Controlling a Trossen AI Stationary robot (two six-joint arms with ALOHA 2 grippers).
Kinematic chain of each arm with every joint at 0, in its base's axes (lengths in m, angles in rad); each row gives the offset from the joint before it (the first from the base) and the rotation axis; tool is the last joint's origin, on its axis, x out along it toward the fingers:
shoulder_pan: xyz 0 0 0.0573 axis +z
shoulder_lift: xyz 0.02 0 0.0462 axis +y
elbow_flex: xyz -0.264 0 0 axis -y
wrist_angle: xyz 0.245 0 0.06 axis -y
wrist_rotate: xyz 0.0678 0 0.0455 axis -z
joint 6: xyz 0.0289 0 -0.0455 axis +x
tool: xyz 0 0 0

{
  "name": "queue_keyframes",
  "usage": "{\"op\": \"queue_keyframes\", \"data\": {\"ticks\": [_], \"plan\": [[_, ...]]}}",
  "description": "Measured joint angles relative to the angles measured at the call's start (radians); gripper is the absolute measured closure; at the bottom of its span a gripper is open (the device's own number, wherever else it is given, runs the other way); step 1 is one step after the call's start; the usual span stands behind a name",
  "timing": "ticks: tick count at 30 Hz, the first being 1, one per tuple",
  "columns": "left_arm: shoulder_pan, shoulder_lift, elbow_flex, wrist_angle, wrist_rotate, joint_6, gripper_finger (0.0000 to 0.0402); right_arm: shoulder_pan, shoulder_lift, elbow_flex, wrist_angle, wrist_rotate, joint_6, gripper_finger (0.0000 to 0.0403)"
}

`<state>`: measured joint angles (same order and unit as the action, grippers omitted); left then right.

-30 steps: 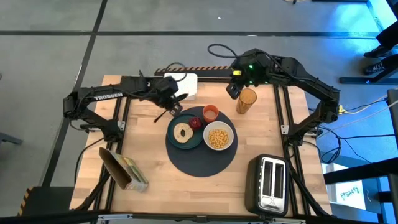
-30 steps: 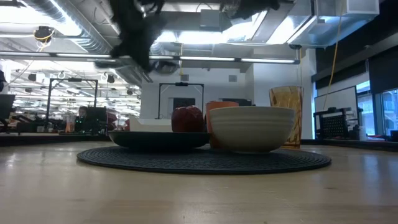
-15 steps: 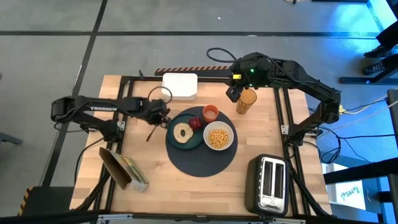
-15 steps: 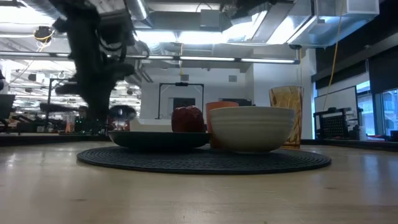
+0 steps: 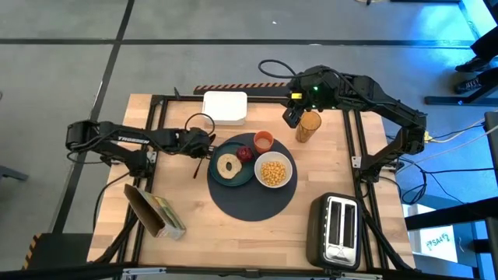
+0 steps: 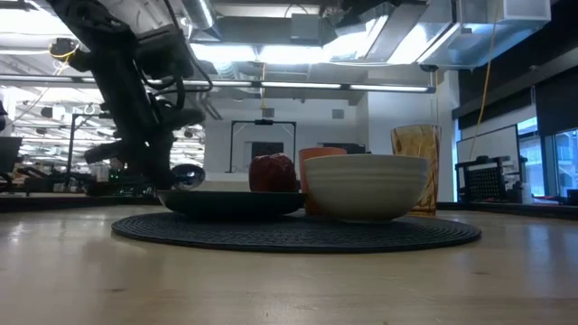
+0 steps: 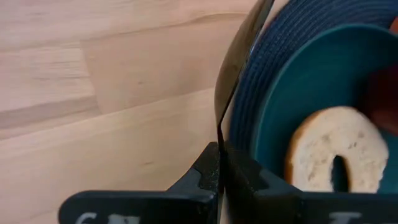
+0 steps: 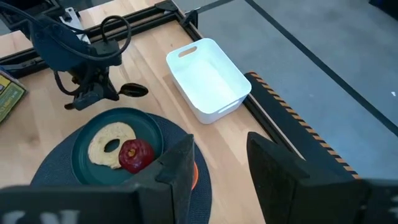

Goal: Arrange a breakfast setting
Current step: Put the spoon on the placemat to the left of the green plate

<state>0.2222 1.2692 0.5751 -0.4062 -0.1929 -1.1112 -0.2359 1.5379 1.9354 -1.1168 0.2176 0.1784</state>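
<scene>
A dark round mat [image 5: 250,204] carries a teal plate [image 5: 233,180] with a bagel [image 5: 228,165] and a red fruit [image 5: 246,153]. An orange cup [image 5: 263,141] and a white bowl of yellow cereal [image 5: 273,172] also stand on it. My left gripper [image 5: 205,146] is low at the mat's left edge, shut on a metal spoon [image 5: 198,165]. The spoon's bowl [image 6: 185,174] hangs just left of the plate's rim. My right gripper [image 5: 292,117] is open and empty at the far right, beside an amber glass [image 5: 308,126]. My left gripper pinches the spoon between its two fingers [image 7: 219,142], on the handle close to the spoon's bowl [image 8: 134,89]. It comes from the table's left, slanting down. The bowl sits slightly above the table beside the mat. I cannot tell whether the handle's end touches the table.
A white bin [image 5: 225,107] stands at the far edge behind the mat. A silver-and-black toaster [image 5: 334,229] is at the near right and a yellow-green cereal box [image 5: 154,211] at the near left. Bare wood lies left of the mat.
My left gripper has come down with the spoon from high beside the white bin toward the table's near left. It has then edged right to the mat's left edge. The spoon is now low beside the plate.
</scene>
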Motion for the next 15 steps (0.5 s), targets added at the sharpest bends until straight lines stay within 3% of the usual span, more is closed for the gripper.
{"op": "queue_keyframes", "data": {"ticks": [15], "plan": [[-0.061, 0.100, 0.000, 0.182, 0.041, -0.151, 0.0399, 0.000, 0.000, 0.000, -0.017, -0.001, 0.008, 0.0265]]}}
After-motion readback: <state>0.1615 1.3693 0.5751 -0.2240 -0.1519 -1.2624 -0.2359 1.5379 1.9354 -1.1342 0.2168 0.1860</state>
